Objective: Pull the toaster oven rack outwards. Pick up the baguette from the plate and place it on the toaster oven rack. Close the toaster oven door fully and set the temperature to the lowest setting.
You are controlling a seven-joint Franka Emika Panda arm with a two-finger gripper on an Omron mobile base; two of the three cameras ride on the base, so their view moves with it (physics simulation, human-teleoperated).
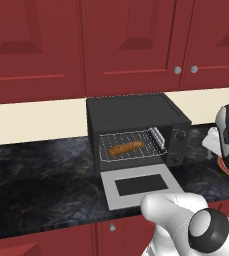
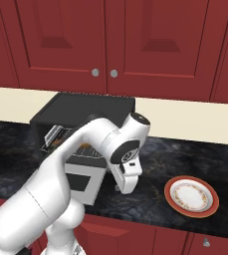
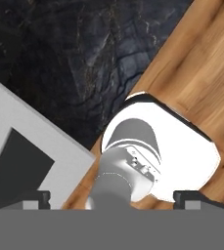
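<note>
at the middle of the left base view we are seeing the toaster oven [image 1: 136,131] with the baguette [image 1: 126,147] lying on the toaster oven rack [image 1: 131,148]. the toaster oven door [image 1: 139,185] is hanging folded down flat below it. our gripper [image 3: 111,199], at the bottom of the hand view, is standing with fingers [image 3: 35,199] spread wide and holding nothing, over the door's corner. the plate [image 2: 191,196] is sitting at the lower right of the right base view.
</note>
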